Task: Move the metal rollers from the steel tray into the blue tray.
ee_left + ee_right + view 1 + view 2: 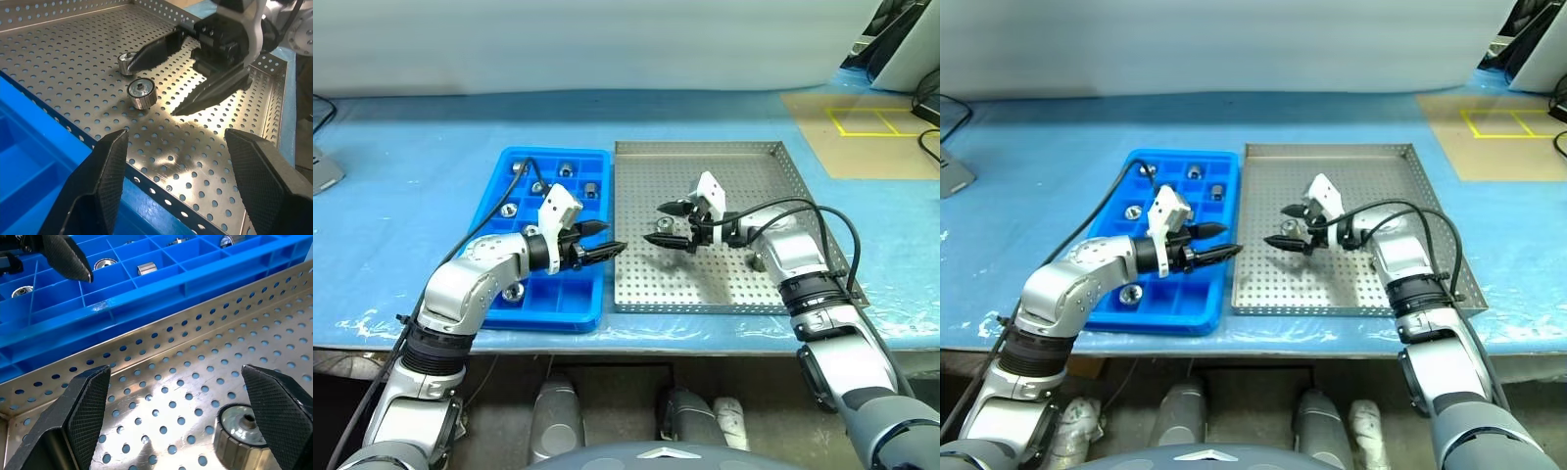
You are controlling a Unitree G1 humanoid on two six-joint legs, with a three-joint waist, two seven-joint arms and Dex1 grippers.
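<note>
Two metal rollers [142, 93] [128, 62] lie on the perforated floor of the steel tray [705, 284], near its left side. My right gripper [654, 223] hovers open and wide just above them, one roller [244, 431] close to its right finger. The blue tray [558, 318] sits against the steel tray's left rim. Several of its compartments hold a roller [591, 189]. My left gripper [612, 238] is open and empty. It hangs over the seam between the two trays and points at the right gripper.
Both trays rest on a blue-covered table whose front edge [607, 338] is close to me. A brown board with yellow tape marks [867, 122] lies at the back right. Black cables [822, 220] trail from both arms. A grey object [323, 168] sits at the far left.
</note>
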